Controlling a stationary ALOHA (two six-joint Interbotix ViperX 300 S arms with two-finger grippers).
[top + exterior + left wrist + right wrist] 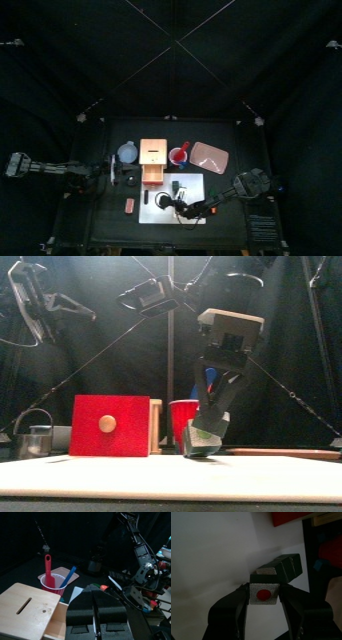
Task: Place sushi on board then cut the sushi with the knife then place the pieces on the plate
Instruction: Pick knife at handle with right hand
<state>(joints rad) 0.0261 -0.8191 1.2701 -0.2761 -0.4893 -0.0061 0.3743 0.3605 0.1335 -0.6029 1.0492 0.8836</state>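
The dark green sushi roll (281, 566) is clamped between the jaws of my right gripper (263, 587); its grey end face has a red centre. The roll (201, 440) hangs tilted, its lower end at or just above the white cutting board (160, 478). In the top view, the right gripper (191, 208) is over the board's (171, 183) middle. The red cup (183, 421) holds a red knife (47, 564) and a blue knife (70, 574). Behind the board lies the pink tray (211, 156). My left gripper (95, 594) rests shut beside the wooden box (27, 608).
The wooden box with its red drawer front (111, 426) stands behind the board's left part. A blue-grey bowl (127, 153) sits left of the box. The metal cutter (36, 440) is at the far left. A small red piece (130, 205) lies left of the board.
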